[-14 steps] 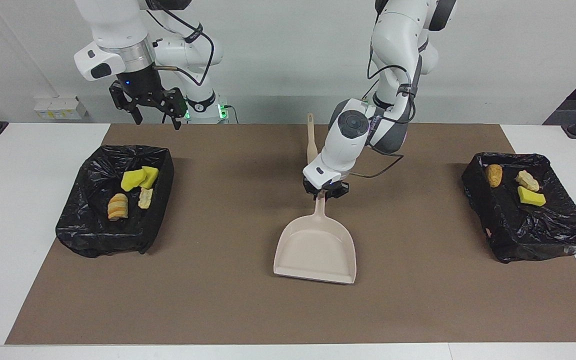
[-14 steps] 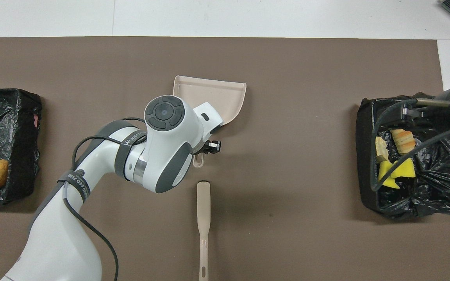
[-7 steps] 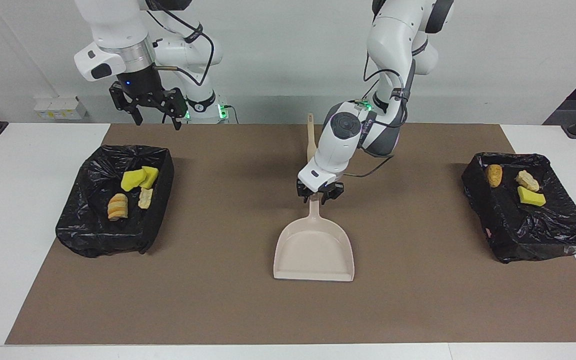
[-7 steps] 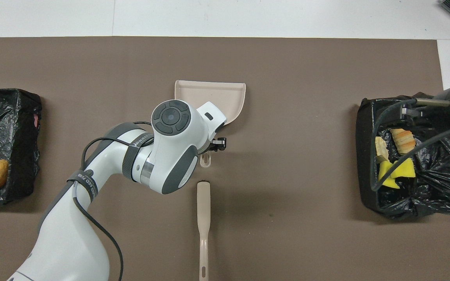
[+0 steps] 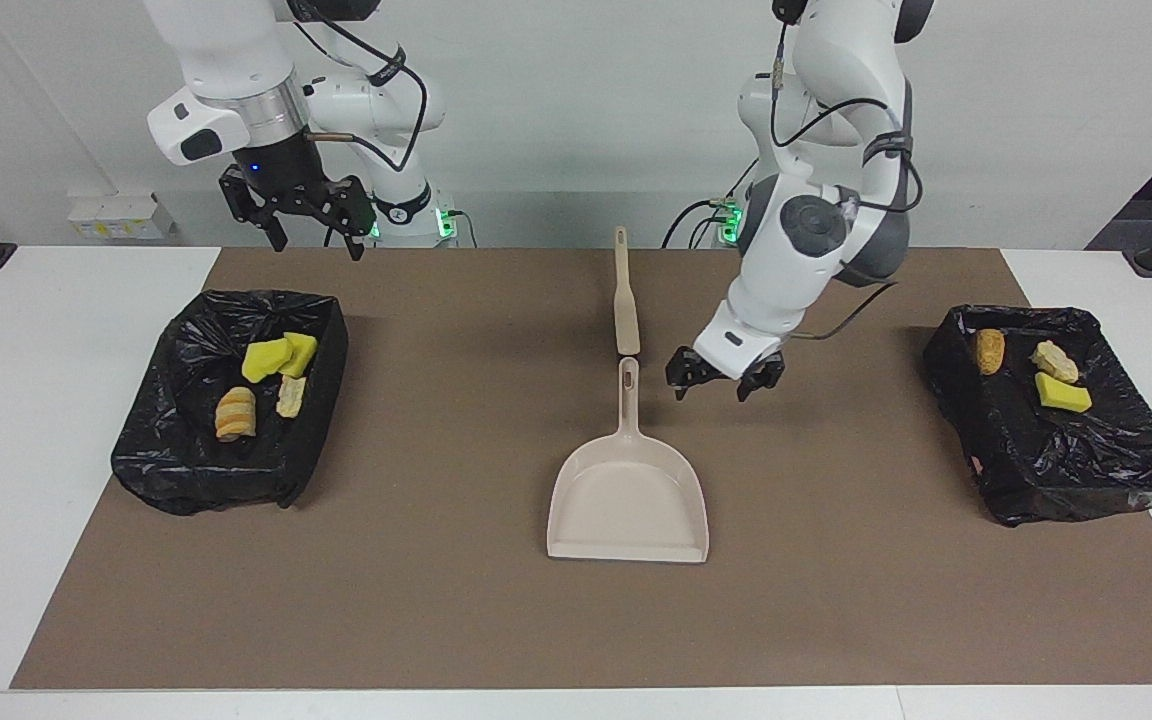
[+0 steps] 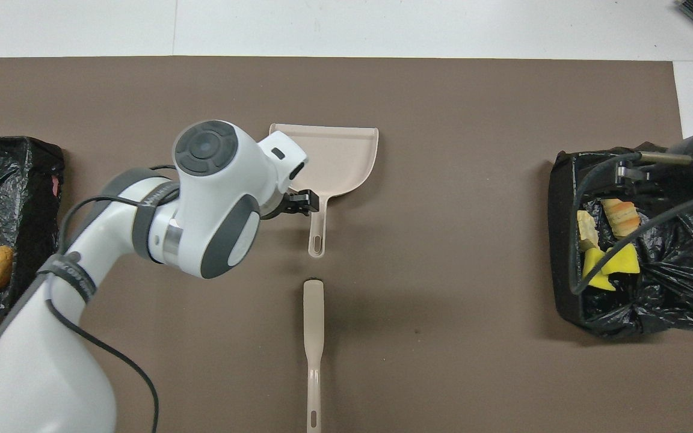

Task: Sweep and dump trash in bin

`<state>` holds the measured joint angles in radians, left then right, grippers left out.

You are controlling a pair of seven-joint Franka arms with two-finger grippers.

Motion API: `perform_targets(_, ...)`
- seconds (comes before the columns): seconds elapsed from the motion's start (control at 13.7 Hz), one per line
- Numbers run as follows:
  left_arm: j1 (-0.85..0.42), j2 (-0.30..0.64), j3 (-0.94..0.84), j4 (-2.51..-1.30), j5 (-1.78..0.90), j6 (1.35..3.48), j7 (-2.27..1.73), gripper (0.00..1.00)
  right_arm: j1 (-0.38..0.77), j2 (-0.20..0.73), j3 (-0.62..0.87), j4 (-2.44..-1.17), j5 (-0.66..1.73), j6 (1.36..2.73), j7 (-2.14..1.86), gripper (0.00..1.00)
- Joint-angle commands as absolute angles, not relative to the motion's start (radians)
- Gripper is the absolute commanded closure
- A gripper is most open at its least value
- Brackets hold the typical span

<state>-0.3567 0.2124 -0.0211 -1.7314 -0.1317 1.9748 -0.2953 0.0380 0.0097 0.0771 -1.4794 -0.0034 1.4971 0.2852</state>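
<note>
Two black-lined bins are seen on the brown-matted tabletop [image 5: 836,600], holding seven scraps of trash. Four scraps [image 5: 266,385], two yellow and two bread-like, lie in the bin [image 5: 186,470] below the right pincer [image 5: 306,235], which is held spread wide. Three scraps [image 5: 1036,375] lie in the other bin [image 5: 1086,480], at the left arm's end. One beige dustpan [image 5: 629,500] and one beige brush [image 5: 624,300] are laid mid-tabletop. The left pincer [image 5: 724,385], clamped on the dustpan handle a second ago, is now spread and lifted beside it, holding nothing.
</note>
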Motion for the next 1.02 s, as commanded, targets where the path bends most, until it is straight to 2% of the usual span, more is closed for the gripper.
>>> perform_targets(0.0,-0.254,0.080,-0.026,-1.755,-0.129,1.850,-0.151,0.00,0.025,-0.005,0.077,-1.503,0.021,1.520,0.252,0.00)
perform_targets(0.15,-0.172,0.029,-0.025,-1.756,-0.127,1.795,-0.060,0.00,0.025,-0.005,0.077,-1.503,0.021,1.520,0.252,0.00)
perform_targets(0.37,-0.118,-0.015,-0.018,-1.753,0.000,1.747,-0.022,0.00,0.025,-0.005,0.077,-1.503,0.021,1.522,0.253,0.00)
perform_targets(0.59,-0.039,-0.063,-0.017,-1.746,0.003,1.712,0.026,0.00,0.023,-0.005,0.077,-1.503,0.020,1.522,0.253,0.00)
perform_targets(0.73,-0.015,-0.066,-0.015,-1.697,0.005,1.651,0.029,0.00,0.025,-0.005,0.077,-1.503,0.021,1.520,0.256,0.00)
perform_targets(0.95,-0.021,-0.048,-0.020,-1.533,0.008,1.507,0.025,0.00,0.023,-0.005,0.077,-1.503,0.021,1.520,0.256,0.00)
